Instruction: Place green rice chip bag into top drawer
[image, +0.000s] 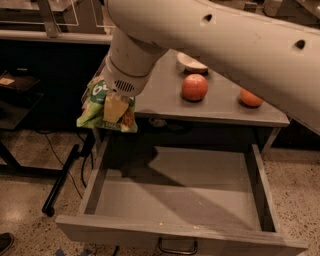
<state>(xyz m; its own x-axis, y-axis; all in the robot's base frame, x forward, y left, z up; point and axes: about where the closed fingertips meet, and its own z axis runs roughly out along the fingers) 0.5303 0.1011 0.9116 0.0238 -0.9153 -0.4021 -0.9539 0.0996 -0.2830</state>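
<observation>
The green rice chip bag (95, 107) hangs in the air at the left front corner of the grey cabinet top, held by my gripper (115, 107). The gripper's pale fingers (114, 111) are clamped on the bag's front, below the white wrist. The bag is lifted off the top and sits above the left wall of the top drawer (97, 175). The drawer is pulled fully open, with a flat grey bottom and a metal loop handle (177, 247) on its front.
On the cabinet top (160, 100) lie a red apple (194, 87), an orange (251, 98) and a white bowl (190, 64). My big white arm (225, 45) spans the upper view. A black stand leg (62, 177) lies on the floor left of the drawer.
</observation>
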